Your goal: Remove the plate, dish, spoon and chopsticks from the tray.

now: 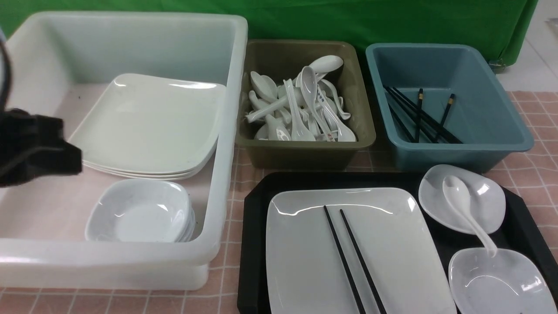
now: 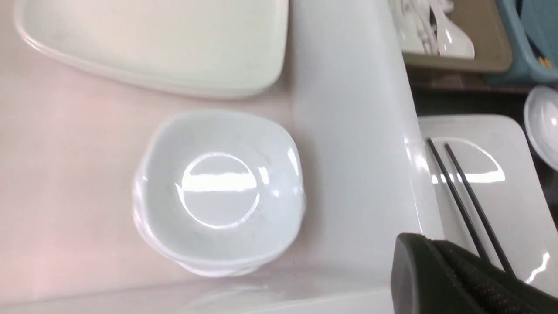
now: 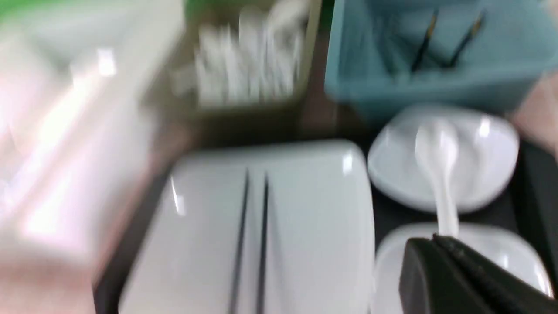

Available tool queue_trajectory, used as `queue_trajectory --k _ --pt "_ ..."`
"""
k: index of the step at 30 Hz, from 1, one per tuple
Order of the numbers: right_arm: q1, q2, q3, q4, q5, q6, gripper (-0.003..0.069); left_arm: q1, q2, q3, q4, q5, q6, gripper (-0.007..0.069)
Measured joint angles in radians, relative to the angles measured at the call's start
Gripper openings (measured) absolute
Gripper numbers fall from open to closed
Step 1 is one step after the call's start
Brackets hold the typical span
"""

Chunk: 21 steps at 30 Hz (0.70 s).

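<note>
Two chopsticks (image 1: 344, 263) — flat on plate (image 1: 296, 244)

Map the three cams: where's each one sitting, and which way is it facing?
Front: between the arms, facing forward over white tub, olive bin, blue bin and tray; left arm at left edge.
Left wrist: above the tub, looking down on stacked dishes; left gripper tip in frame.
Right wrist: blurred, above the tray, facing the bins; right gripper in frame.
Shared: all three show the plate with chopsticks.
</note>
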Motion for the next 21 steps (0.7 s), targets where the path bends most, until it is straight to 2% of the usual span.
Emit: queue_trajectory --k 3,5,8,9,11,12,14,16,18,19,20,21 --pt "0.017 0.233 -0.151 -0.002 0.241 -0.085 0.0030 -0.073 0.108 -0.044 -0.037 0.035 0.051 -0.0004" --pt "0.016 0.397 -0.250 -0.004 0.338 -0.150 0.0030 -0.177 0.162 -0.081 -0.023 0.027 0.055 -0.0010" --pt "0.003 0.535 -0.327 -0.004 0.370 -0.190 0.0030 -0.293 0.199 -0.111 0.016 0.000 0.045 -0.0012" --pt "-0.015 0.637 -0.387 -0.004 0.380 -0.202 0.0030 -0.399 0.233 -0.139 0.055 -0.024 0.020 -0.0012" --pt "-0.044 0.752 -0.457 -0.004 0.386 -0.209 0.0034 -0.503 0.279 -0.174 0.095 -0.044 0.002 -0.0013" --pt "-0.047 0.763 -0.464 -0.004 0.386 -0.210 0.0036 -0.513 0.279 -0.174 0.098 -0.046 0.002 -0.0013" --pt "-0.073 0.885 -0.538 -0.005 0.387 -0.212 0.0079 -0.601 0.345 -0.223 0.112 -0.066 -0.014 -0.0013" --pt "-0.084 0.979 -0.589 -0.015 0.386 -0.212 0.0162 -0.659 0.407 -0.274 0.120 -0.090 -0.018 -0.0013" --pt "-0.090 1.066 -0.631 -0.029 0.378 -0.212 0.0262 -0.699 0.471 -0.326 0.134 -0.136 0.005 -0.0013" --pt "-0.091 1.082 -0.638 -0.034 0.375 -0.212 0.0281 -0.704 0.484 -0.336 0.135 -0.148 0.012 -0.0013" --pt "-0.091 1.145 -0.666 -0.055 0.359 -0.212 0.0344 -0.720 0.532 -0.372 0.135 -0.198 0.045 -0.0013" --pt "-0.091 1.189 -0.683 -0.065 0.350 -0.212 0.0377 -0.726 0.564 -0.395 0.127 -0.232 0.060 -0.0013"
